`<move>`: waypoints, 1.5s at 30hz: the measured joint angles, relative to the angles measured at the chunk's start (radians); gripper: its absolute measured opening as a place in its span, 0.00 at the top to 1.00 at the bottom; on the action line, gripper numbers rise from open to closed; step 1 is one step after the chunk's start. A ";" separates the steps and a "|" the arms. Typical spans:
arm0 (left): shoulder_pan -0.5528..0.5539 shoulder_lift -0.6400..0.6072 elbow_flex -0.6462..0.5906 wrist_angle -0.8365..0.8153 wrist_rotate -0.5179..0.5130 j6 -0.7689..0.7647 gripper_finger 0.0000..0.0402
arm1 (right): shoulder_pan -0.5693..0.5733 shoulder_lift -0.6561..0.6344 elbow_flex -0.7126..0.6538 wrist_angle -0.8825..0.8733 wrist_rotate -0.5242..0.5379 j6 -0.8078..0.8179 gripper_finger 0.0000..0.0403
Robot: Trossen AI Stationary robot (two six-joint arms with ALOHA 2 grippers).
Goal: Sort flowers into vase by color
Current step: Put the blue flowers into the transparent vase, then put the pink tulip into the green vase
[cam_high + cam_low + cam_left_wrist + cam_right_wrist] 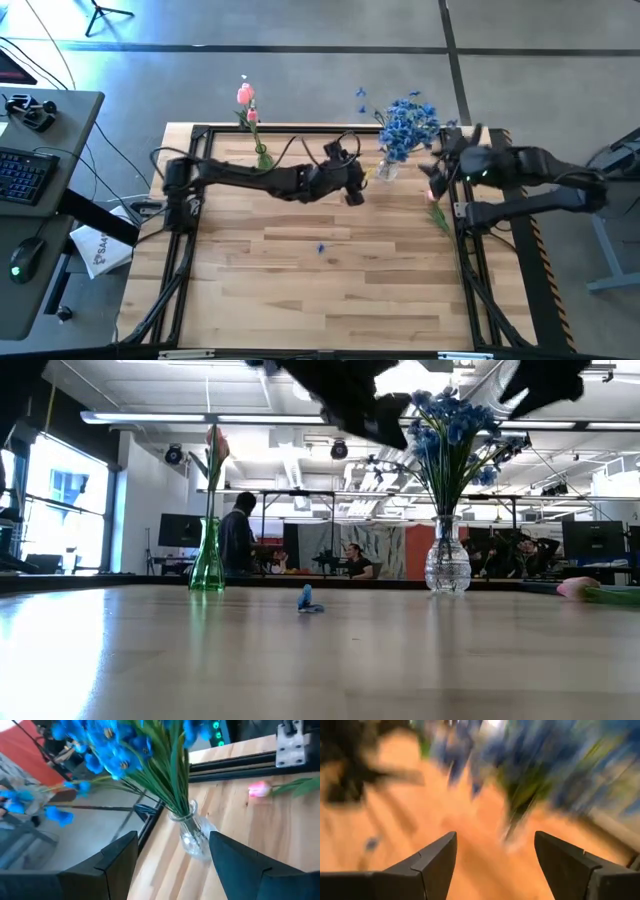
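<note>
A clear glass vase [386,170] [447,563] near the table's far edge holds several blue blossom sprays [408,124] [120,750]. A green vase [263,157] [208,560] to its left holds pink tulips [245,96]. One pink tulip [436,204] [259,789] lies flat on the table near the right edge. My left gripper [358,190] [173,835] hovers open just left of the clear vase [192,837]. My right gripper [437,168] [495,835] is open and empty, just right of the blue sprays and above the lying tulip.
A small loose blue blossom [320,247] [308,600] lies on the wood at the table's middle. A black frame [300,131] runs round the table's edges. A desk with a keyboard [22,172] stands to the left. People sit in the room behind [240,540].
</note>
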 joint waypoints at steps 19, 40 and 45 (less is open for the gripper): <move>-0.384 -0.146 -0.122 -0.874 -0.375 -0.724 0.42 | 0.289 0.179 -0.378 -0.100 -0.298 0.657 0.48; -0.521 -0.243 -0.379 -0.940 -0.415 -1.222 0.46 | -0.121 0.776 -0.375 -0.183 -0.364 0.256 0.77; -0.533 -0.242 -0.380 -0.936 -0.420 -1.223 0.46 | -0.169 0.840 -0.375 -0.129 -0.358 0.163 0.84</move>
